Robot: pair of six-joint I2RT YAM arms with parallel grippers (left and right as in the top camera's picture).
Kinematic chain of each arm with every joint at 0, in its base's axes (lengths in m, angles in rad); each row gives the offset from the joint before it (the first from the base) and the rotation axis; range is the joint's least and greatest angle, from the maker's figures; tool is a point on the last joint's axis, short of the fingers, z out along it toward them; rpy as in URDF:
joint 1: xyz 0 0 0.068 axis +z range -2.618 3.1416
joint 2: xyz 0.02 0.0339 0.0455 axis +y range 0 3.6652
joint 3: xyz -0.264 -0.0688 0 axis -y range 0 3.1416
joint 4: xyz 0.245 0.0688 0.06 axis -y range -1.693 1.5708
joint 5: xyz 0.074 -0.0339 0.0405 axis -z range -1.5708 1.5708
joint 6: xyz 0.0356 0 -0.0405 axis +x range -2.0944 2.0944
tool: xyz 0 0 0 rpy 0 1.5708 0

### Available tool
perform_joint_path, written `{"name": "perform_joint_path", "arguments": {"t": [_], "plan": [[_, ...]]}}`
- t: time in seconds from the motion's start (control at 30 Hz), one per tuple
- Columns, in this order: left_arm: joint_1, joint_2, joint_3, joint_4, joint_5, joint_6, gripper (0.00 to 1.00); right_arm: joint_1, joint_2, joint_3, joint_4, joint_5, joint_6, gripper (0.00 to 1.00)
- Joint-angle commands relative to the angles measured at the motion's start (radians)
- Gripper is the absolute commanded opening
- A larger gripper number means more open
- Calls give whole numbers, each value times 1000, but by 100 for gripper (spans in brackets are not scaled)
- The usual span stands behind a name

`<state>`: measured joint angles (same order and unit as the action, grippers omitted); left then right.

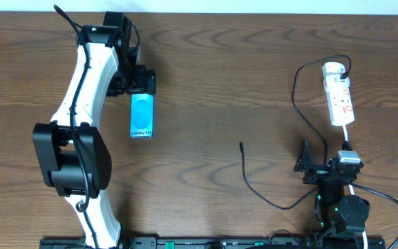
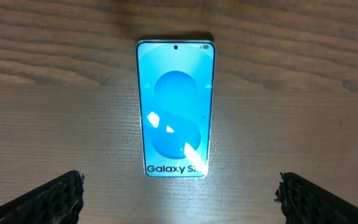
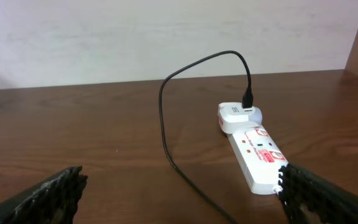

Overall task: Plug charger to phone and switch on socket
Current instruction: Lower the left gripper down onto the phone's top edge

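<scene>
Phone [image 2: 175, 109] reads "Galaxy S25" (partly glared); left pincer [image 2: 179, 186] and right pincer [image 3: 180, 180] gape empty.

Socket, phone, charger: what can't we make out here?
- socket switch position: too small overhead, small and oblique in right wrist view.
- phone port: left wrist view looks straight down, edges unseen; glare washes out the last lettering.
- charger tip: tiny overhead; its cable runs off the right wrist view's bottom edge.

Robotics lab bench: white robot arm [image 1: 88, 76] at wood-grain table [image 1: 220, 83], bare pale wall [image 3: 104, 37]
</scene>
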<state>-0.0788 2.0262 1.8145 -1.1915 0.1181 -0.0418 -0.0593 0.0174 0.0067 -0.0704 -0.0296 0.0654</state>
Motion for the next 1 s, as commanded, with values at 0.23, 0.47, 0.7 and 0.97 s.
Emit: {"name": "perform_joint_path", "arguments": {"t": [0.23, 0.47, 0.7, 0.97], "plan": [[6, 12, -4, 16, -48, -30, 100, 9, -5, -1, -5, 1, 12, 99], [6, 15, -30, 34, -51, -30, 100, 9, -5, -1, -5, 1, 12, 99], [6, 45, -31, 34, -51, -30, 100, 9, -5, -1, -5, 1, 12, 99], [6, 122, -31, 38, -51, -29, 100, 9, -5, -1, -5, 1, 12, 99]]}}
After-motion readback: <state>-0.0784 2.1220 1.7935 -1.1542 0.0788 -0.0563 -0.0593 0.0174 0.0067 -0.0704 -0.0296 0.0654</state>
